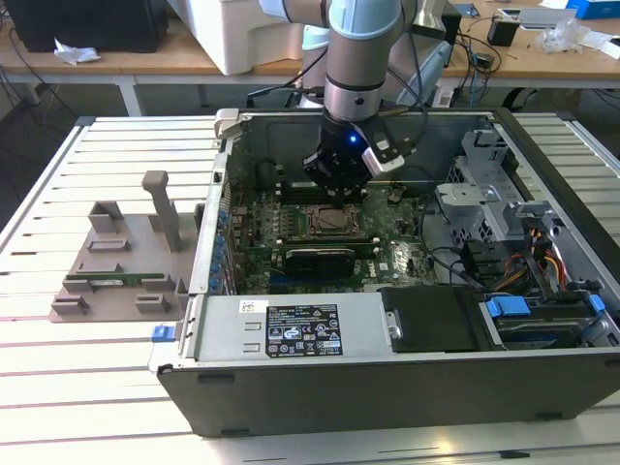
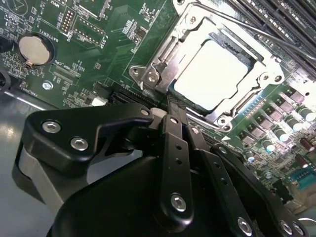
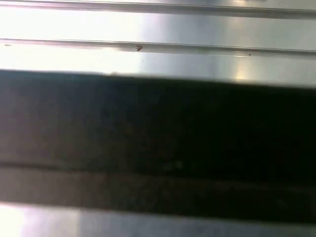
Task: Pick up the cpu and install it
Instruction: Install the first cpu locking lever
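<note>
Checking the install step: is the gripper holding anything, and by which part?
Nothing is held: the cpu lies in the socket, apart from the gripper.

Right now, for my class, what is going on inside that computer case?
A robot arm has its gripper lowered into the open computer case, just above the motherboard's socket. In the second wrist view the cpu lies flat in that socket, apart from the gripper. The grey tray sits outside the case, at the exterior view's left.

A robotics lab or electronics workshop. Opened computer case (image 1: 387, 368) set on a slatted metal table (image 1: 87, 407), with cluttered benches (image 1: 145, 60), cables and equipment behind.
</note>
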Motion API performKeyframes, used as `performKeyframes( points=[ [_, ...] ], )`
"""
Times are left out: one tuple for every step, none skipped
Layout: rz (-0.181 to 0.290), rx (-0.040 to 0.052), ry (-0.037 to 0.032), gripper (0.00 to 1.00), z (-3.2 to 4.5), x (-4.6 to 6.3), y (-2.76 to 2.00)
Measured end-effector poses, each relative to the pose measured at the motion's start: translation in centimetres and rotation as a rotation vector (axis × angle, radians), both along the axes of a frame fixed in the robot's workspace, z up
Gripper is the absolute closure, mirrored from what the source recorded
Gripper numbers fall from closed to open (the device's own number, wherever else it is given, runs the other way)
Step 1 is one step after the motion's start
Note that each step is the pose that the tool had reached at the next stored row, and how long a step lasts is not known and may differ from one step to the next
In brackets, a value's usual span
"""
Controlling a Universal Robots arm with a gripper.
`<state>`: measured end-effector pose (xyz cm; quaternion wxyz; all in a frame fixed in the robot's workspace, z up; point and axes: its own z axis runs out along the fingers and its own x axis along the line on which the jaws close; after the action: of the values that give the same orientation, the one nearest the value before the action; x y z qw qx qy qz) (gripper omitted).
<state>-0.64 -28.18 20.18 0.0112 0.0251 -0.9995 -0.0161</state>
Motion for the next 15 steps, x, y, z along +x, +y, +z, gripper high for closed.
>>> performKeyframes(
  points=[
    [0.000,-0.0003,0.0004,0.89,0.00,0.1,0.00],
    [0.000,-0.0003,0.0002,0.89,-0.02,0.2,0.06],
    [0.000,0.0001,-0.0001,0.89,-0.04,0.4,0.20],
    [0.000,-0.0002,-0.0001,0.89,-0.03,0.4,0.23],
    [0.000,-0.0008,0.0000,0.89,0.01,0.5,0.26],
    [0.000,-0.0016,-0.0009,0.89,0.14,0.5,0.28],
    [0.000,-0.0036,-0.0007,0.89,0.43,0.5,0.29],
    [0.000,-0.0086,-0.0011,0.89,0.96,0.4,0.27],
    [0.000,-0.0109,-0.0017,0.89,1.12,0.4,0.26],
    [0.000,-0.0140,-0.0022,0.89,1.19,0.4,0.22],
    [0.000,-0.0225,-0.0026,0.89,1.22,0.4,0.05],
    [0.000,-0.0303,-0.0028,0.89,1.22,0.4,-0.14],
    [0.000,-0.0371,-0.0029,0.89,1.22,0.4,-0.33],
    [0.000,-0.0465,-0.0030,0.89,1.22,0.4,-0.73],
    [0.000,-0.0504,-0.0031,0.89,1.22,0.3,-1.37]
  ],
)
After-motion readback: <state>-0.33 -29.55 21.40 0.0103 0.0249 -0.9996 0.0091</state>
